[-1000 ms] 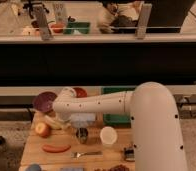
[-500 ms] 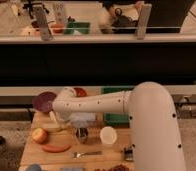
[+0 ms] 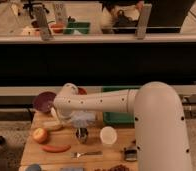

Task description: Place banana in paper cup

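Banana [image 3: 53, 126] shows against the wooden table [image 3: 111, 152], left of the paper cup [image 3: 109, 135] and just above the apple [image 3: 40, 135]. Over the banana's right end hangs the gripper [image 3: 66, 118], jaws pressed together; whether they pinch it cannot be told.

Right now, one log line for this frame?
gripper: jaws shut at banana, grip on it unclear | paper cup: empty | banana not yet in cup
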Available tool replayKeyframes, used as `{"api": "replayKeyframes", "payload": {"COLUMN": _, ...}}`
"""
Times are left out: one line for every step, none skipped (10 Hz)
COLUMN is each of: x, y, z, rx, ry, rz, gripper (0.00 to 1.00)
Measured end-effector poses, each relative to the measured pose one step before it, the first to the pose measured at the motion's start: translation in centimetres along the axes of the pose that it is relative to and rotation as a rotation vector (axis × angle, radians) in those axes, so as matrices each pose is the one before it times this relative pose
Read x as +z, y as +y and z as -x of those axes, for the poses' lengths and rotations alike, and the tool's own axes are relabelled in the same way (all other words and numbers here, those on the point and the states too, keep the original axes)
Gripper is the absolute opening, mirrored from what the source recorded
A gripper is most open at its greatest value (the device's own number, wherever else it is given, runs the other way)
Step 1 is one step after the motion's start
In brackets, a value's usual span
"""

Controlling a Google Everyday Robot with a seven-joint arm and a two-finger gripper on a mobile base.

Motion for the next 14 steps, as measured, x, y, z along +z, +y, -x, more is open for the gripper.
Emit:
{"api": "replayKeyframes", "payload": {"x": -0.743, "y": -0.461, "z": -0.270, "rx": 0.02308, "ry": -0.00601, "rz": -0.01583, "gripper": 0.00}}
{"api": "replayKeyframes", "payload": {"x": -0.849, "y": -0.237, "z": -0.312, "rx": 0.01494, "ry": -0.00387, "rz": -0.01743, "gripper": 0.00}}
{"api": "replayKeyframes", "payload": {"x": -1.656, "y": -0.193, "z": -0.240, "rx": 0.00810, "ry": -0.00294, "rz": -0.02892, "gripper": 0.00}}
{"api": "replayKeyframes", "payload": {"x": -1.875, "y": 0.005, "z": 0.030, "rx": -0.00357, "ry": -0.00136, "rz": -0.02851, "gripper": 0.00}}
{"api": "replayKeyframes", "payload": {"x": -1.849, "y": 0.266, "z": -0.405, "rx": -0.00298, "ry": 0.00412, "rz": -0.02513, "gripper": 0.00}}
{"api": "replayKeyframes", "payload": {"x": -2.092, "y": 0.452, "z": -0.747, "rx": 0.00105, "ry": 0.00689, "rz": -0.02541, "gripper": 0.00}}
{"api": "replayKeyframes", "payload": {"x": -2.278, "y": 1.190, "z": -1.262, "rx": 0.00301, "ry": 0.00966, "rz": -0.02193, "gripper": 0.00}}
{"api": "replayKeyframes", "payload": {"x": -1.761, "y": 1.135, "z": -1.307, "rx": 0.00187, "ry": 0.01409, "rz": -0.01886, "gripper": 0.00}}
{"api": "replayKeyframes", "payload": {"x": -1.833, "y": 1.521, "z": -1.772, "rx": 0.01297, "ry": 0.01567, "rz": -0.01322, "gripper": 0.00}}
{"api": "replayKeyframes", "payload": {"x": -1.601, "y": 1.704, "z": -2.379, "rx": 0.02417, "ry": 0.02012, "rz": -0.01211, "gripper": 0.00}}
{"api": "replayKeyframes", "payload": {"x": -1.023, "y": 1.348, "z": -1.940, "rx": 0.02380, "ry": 0.01462, "rz": -0.01064, "gripper": 0.00}}
{"api": "replayKeyframes", "payload": {"x": -0.572, "y": 0.750, "z": -1.058, "rx": 0.01373, "ry": 0.00708, "rz": -0.00567, "gripper": 0.00}}
{"api": "replayKeyframes", "payload": {"x": -1.506, "y": 1.847, "z": -2.592, "rx": 0.03686, "ry": 0.02439, "rz": -0.02125, "gripper": 0.00}}
{"api": "replayKeyframes", "payload": {"x": -0.826, "y": 0.535, "z": -1.035, "rx": 0.02080, "ry": 0.01534, "rz": -0.01614, "gripper": 0.00}}
